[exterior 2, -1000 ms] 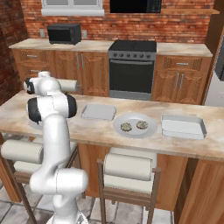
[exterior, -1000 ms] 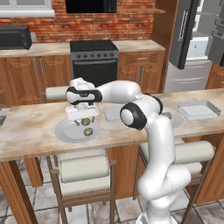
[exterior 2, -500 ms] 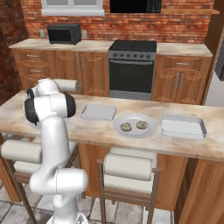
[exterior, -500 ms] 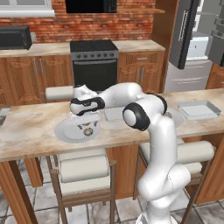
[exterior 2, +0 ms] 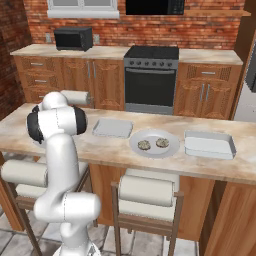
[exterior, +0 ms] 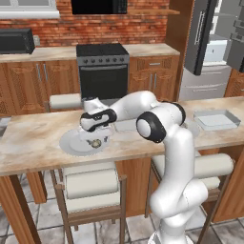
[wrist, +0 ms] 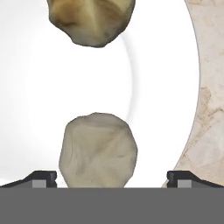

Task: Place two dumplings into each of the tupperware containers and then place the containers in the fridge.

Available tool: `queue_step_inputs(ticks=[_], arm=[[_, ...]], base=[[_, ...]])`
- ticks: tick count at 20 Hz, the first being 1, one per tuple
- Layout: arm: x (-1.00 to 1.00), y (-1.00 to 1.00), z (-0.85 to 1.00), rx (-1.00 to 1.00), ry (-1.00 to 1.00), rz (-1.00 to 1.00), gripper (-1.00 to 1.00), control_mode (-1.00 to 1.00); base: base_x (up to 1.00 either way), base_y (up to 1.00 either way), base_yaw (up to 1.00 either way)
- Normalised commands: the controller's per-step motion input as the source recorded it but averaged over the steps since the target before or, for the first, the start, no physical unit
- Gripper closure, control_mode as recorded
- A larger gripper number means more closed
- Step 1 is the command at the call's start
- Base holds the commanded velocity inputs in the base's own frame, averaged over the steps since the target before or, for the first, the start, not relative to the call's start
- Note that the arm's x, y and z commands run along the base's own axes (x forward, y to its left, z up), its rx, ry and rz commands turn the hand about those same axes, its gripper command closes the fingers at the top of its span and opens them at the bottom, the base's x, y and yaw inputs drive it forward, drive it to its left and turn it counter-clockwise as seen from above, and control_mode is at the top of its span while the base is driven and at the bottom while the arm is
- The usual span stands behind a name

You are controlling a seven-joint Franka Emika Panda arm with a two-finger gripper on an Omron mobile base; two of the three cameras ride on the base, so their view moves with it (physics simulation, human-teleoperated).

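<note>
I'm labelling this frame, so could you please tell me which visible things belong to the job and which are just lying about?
Job: dumplings, tupperware containers, fridge, open gripper.
Lying about: plate, oven, microwave, stools.

Olive-tan dumplings point(wrist: 97, 153), white plate point(wrist: 39, 87), beige-marbled counter point(wrist: 210, 87).

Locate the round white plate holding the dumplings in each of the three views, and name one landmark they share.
Left base view: the round white plate sits left of centre on the counter, under the gripper.
Right base view: the plate lies at the left of the counter, mostly hidden behind the arm.
Hand view: its white surface spans most of the picture, with the rim curving down the right side.
Shared landmark: the counter beneath it.
</note>
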Motion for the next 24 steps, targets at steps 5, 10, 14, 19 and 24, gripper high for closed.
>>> queue_step_inputs(ticks=[5, 10, 14, 19, 24], arm=[[0.0, 0.0, -0.11, 0.0, 0.0, 0.0, -1.0, -1.0], [0.0, 0.0, -0.1, 0.0, 0.0, 0.0, -1.0, -1.0], [0.0, 0.0, -0.14, 0.0, 0.0, 0.0, -1.0, -1.0], [0.0, 0.0, -0.16, 0.0, 0.0, 0.0, 1.0, -1.0], [0.0, 0.0, -0.02, 0.0, 0.0, 0.0, 1.0, -1.0]], base=[[0.0, 0.0, 0.0], [0.0, 0.0, 0.0], [0.0, 0.0, 0.0], [0.0, 0.0, 0.0], [0.0, 0.0, 0.0]])
